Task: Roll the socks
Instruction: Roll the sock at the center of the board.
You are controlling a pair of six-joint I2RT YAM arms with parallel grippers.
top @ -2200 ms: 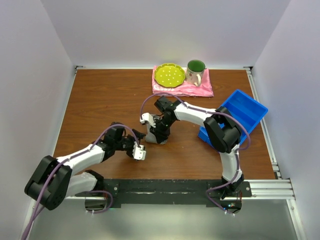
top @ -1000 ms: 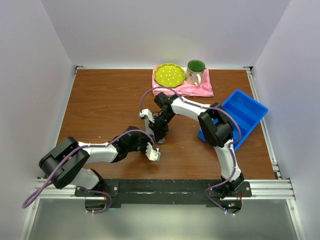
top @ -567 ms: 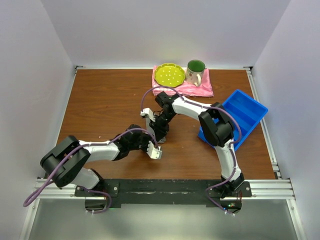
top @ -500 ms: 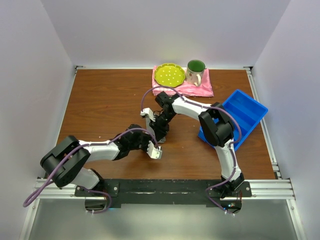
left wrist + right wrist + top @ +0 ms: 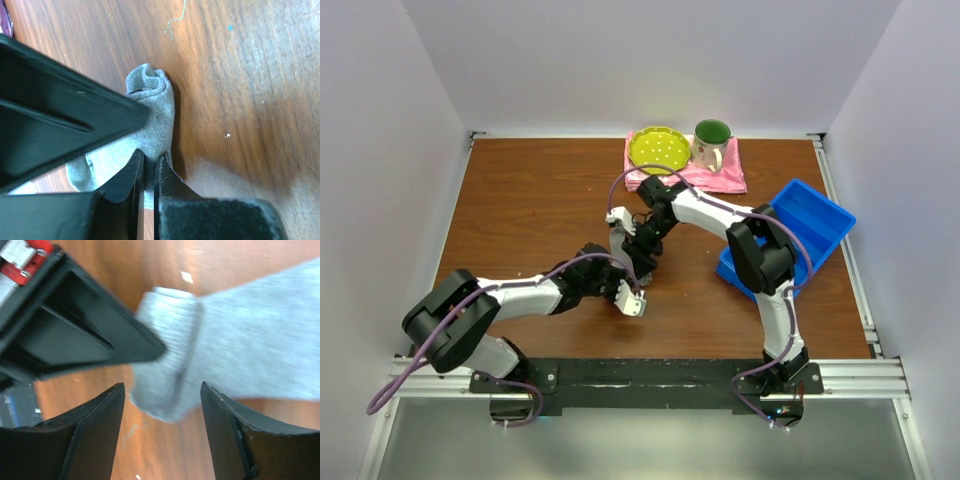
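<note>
A grey knitted sock lies on the wooden table, its far end curled into a small roll. My left gripper is shut on the sock's near edge, with fabric pinched between the jaws. In the right wrist view the sock is blurred and spreads to the right. My right gripper stands open just above its rolled end, touching nothing. From above, the left gripper and right gripper meet at mid-table and partly hide the sock. No stripes show.
At the back a pink cloth carries a yellow-green plate and a green-lined mug. A blue bin sits at the right, beside the right arm's elbow.
The left gripper slid right to the sock and shut on its edge. The right gripper has let go of the sock, opened, and drawn back a little.
</note>
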